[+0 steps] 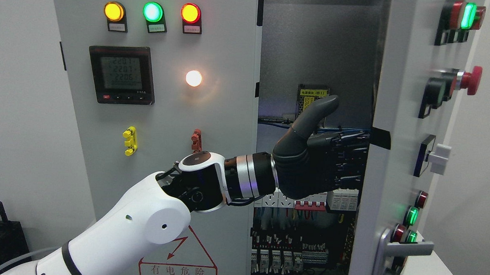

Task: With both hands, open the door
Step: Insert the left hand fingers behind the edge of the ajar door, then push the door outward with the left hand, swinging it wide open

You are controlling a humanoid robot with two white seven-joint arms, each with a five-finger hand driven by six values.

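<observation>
The white left arm [133, 227] comes in from the lower left and reaches across the front of the grey electrical cabinet [155, 109] into its open right half. Its black left hand [318, 161] sits against the inner edge of the right door [398, 132], which stands swung outward, well open, so that its face of controls is seen nearly edge-on. The thumb [318, 109] sticks up and out, free of everything; the fingers [349, 158] stretch sideways toward the door edge, their tips lying at or behind it, so whether they hook the edge or only press on it cannot be told.

On the door, right of the hand, are a red mushroom button [471, 80], a white rotary switch [436, 156], small red and green lamps, and a metal lever handle [405, 248] lower down.

Beyond the hand, inside the cabinet, rows of breakers and wiring [294, 243] fill the lower part, and a yellow-labelled module [313, 93] shows just above the thumb. Left of the opening, the closed left door carries four lit lamps [152, 12], a digital meter [121, 75] and a red warning triangle [190, 255].
</observation>
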